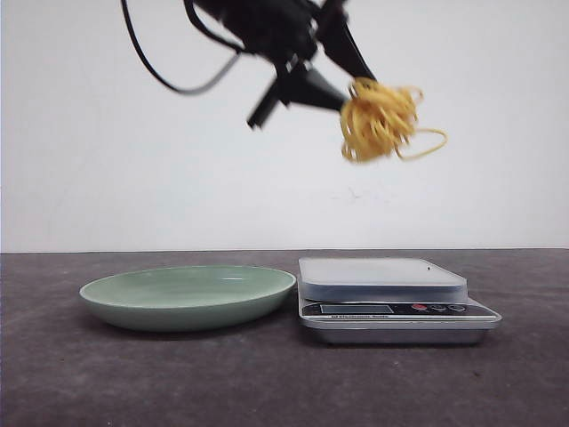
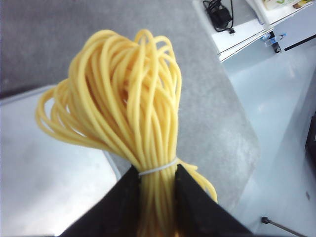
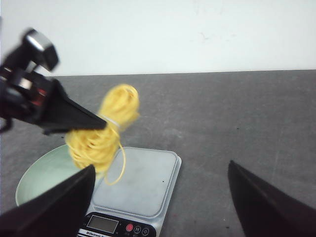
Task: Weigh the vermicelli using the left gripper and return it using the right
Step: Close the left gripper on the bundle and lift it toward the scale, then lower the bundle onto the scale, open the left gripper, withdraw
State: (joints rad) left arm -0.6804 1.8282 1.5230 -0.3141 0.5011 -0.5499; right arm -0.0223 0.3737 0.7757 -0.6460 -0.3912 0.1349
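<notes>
My left gripper (image 1: 351, 89) is shut on the vermicelli (image 1: 382, 120), a yellow noodle nest tied with a thin white band, and holds it high in the air above the grey kitchen scale (image 1: 382, 280). The left wrist view shows the two black fingers (image 2: 123, 202) clamped on the bundle (image 2: 123, 98) just below the band. The right wrist view shows the left gripper (image 3: 106, 124) with the vermicelli (image 3: 103, 133) over the scale's platform (image 3: 143, 182). My right gripper (image 3: 160, 173) is open and empty, above the scale's near side. It is not in the front view.
A pale green plate (image 1: 188, 298) sits empty on the dark table, left of the scale; it also shows in the right wrist view (image 3: 39, 177). The scale's display and buttons (image 1: 391, 310) face the front. A white wall stands behind the table.
</notes>
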